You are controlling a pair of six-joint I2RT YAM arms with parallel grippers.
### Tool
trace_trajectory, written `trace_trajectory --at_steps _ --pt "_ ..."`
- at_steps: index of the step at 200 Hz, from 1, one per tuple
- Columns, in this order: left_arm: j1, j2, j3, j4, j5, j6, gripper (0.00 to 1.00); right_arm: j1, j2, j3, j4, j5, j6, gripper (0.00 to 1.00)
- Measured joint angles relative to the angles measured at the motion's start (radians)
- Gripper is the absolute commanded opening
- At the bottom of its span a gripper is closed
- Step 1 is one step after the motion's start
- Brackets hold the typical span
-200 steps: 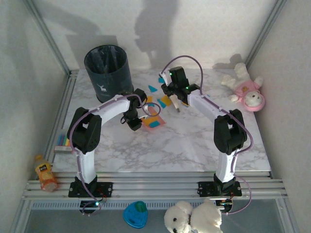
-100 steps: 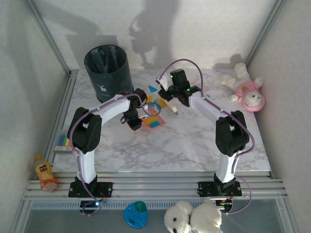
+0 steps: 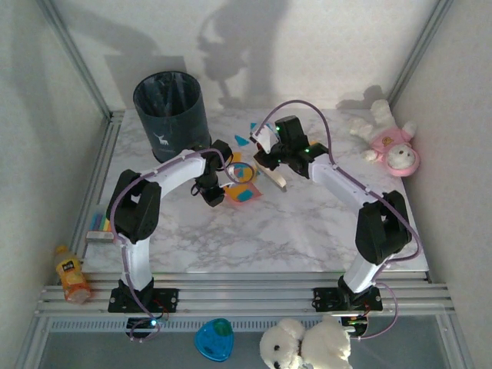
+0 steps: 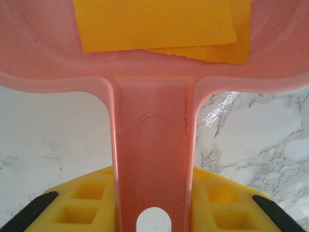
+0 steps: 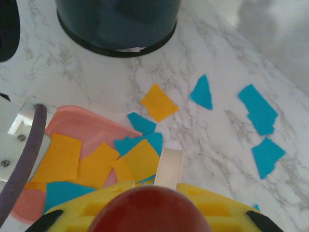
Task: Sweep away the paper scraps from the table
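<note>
Marble table (image 3: pixel 307 223) carried a dark bin (image 3: pixel 171 114) at the back. The left gripper (image 4: pixel 153 208) was clamped on the handle of the pink dustpan (image 5: pixel 82 126); the right gripper (image 5: pixel 149 203) was closed on a brush (image 5: pixel 168 166). Paper scraps (image 5: pixel 159 102) lay partly in the dustpan, the rest on the table before the bin.

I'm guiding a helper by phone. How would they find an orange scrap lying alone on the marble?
Start at the dark bin at the back of the table. Just in front of it, on bare marble between the pink dustpan and a teal triangle, lies a four-cornered orange scrap. Its loose neighbours are teal; most other orange pieces are heaped at the dustpan.
</note>
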Motion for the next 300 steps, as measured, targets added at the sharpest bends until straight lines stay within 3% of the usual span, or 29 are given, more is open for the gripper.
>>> trace_trajectory --at_steps 64,144,234,300 --pt "0.0 0.0 0.0 0.0 0.0 0.0 0.15 0.001 -0.019 -0.009 0.089 0.119 0.072 0.0" --pt "0.0 0.0 0.0 0.0 0.0 0.0 0.15 0.0 0.105 0.009 0.181 0.118 0.124 0.0" --pt "0.0 0.0 0.0 0.0 0.0 0.0 0.15 0.017 0.112 0.009 0.147 -0.067 0.063 0.0" --pt "0.0 0.0 0.0 0.0 0.0 0.0 0.15 0.035 0.061 0.003 0.071 -0.12 0.051 0.0"
